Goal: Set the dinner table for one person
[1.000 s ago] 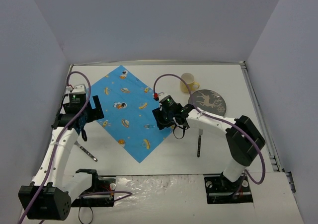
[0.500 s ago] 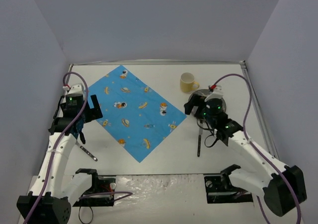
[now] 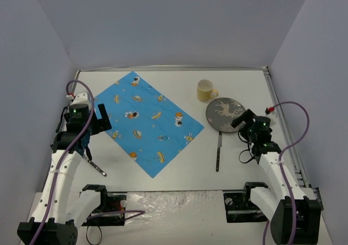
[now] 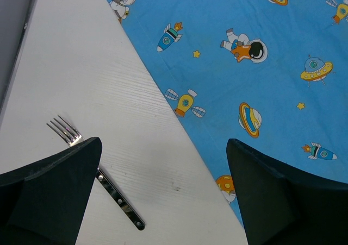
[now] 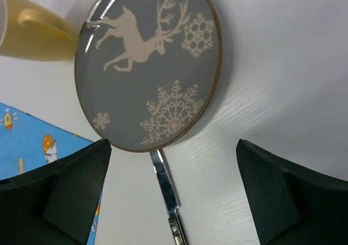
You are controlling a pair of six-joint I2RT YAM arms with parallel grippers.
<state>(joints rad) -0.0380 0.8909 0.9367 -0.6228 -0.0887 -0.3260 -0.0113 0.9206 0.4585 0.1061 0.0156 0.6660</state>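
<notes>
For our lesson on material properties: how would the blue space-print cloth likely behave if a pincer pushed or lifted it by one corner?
The cloth lies thin and flat on the table, so it probably droops when lifted. Pushed at an edge, it would likely wrinkle or slide on the smooth top. It looks light.

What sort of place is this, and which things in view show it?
Probably a robot test cell, not a home: plain grey walls box in a white table, the left arm and right arm are bolted at its near edge, and a plate, mug and cloth lie out like props.
</notes>
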